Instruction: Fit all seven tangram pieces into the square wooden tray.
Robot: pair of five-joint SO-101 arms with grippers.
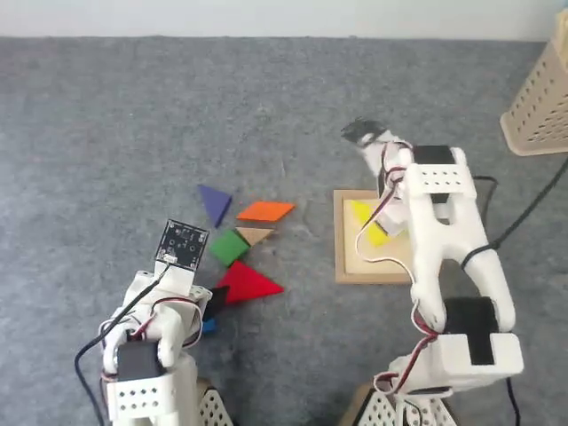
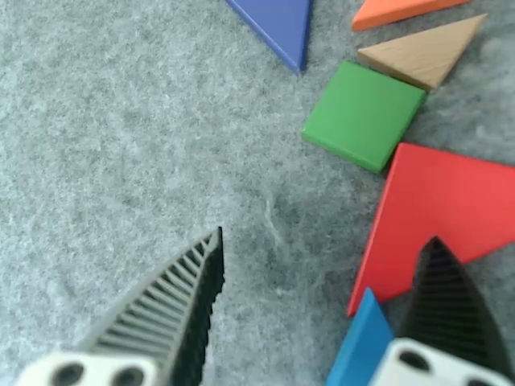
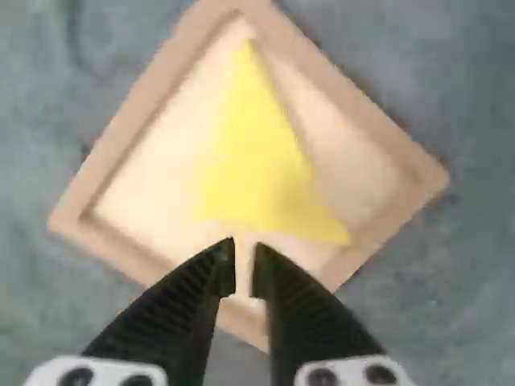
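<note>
Just one down so far: the yellow triangle [image 3: 257,169] sits in the tray [image 1: 373,277] under my right end effector [image 3: 243,244], pressed nearly together on nothing, while the red triangle [image 1: 248,282], green square [image 1: 229,247], tan triangle [image 1: 255,235], orange parallelogram [image 1: 265,210], indigo triangle [image 1: 214,203] and a half-hidden blue piece [image 2: 362,346], probably a triangle, wait on the desk [image 1: 106,133] by my spread-open left end effector [image 2: 325,236].

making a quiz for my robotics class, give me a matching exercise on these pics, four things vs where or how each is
1 yellow triangle
2 green square
3 left gripper
4 right gripper

a open, over the carpet
b in the wooden tray
c shut, above the tray
d on the carpet beside the tan triangle

Pairs: 1-b, 2-d, 3-a, 4-c
</note>
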